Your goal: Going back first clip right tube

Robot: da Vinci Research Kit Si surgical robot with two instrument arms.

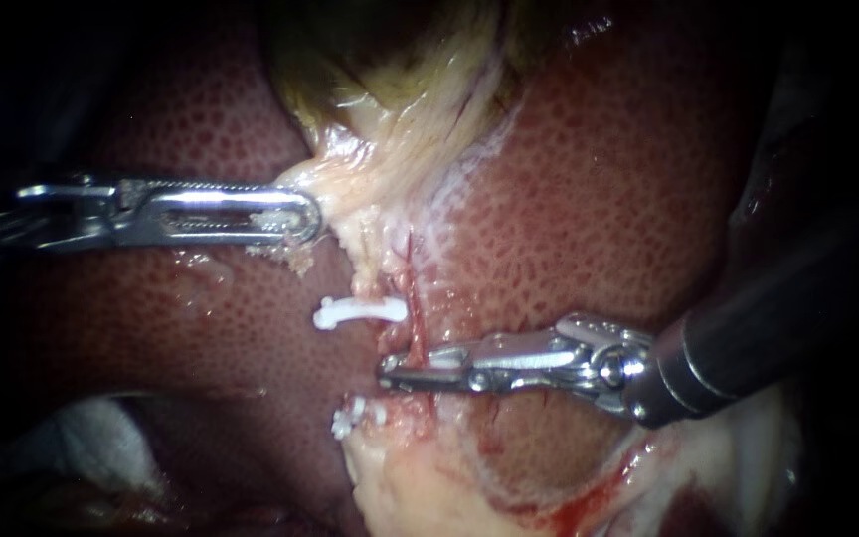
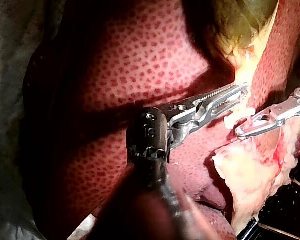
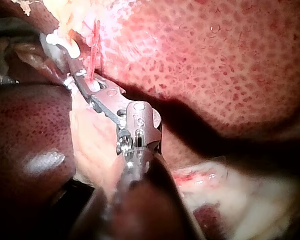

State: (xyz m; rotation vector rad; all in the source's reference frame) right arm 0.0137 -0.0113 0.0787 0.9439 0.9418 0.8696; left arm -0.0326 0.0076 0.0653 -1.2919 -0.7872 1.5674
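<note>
While the left instrument is gripping the gallbladder with its jaws, the right instrument is straddling the tube. Its jaws are standing slightly apart.

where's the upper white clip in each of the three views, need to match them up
Endoscope: the upper white clip sits mid-picture, one end reaching the red tube, above the right instrument.
Left wrist: the clip lies between the left instrument and the right instrument.
Right wrist: the clip lies just ahead of the right instrument.
Shared landmark: the right instrument's tip.
</note>
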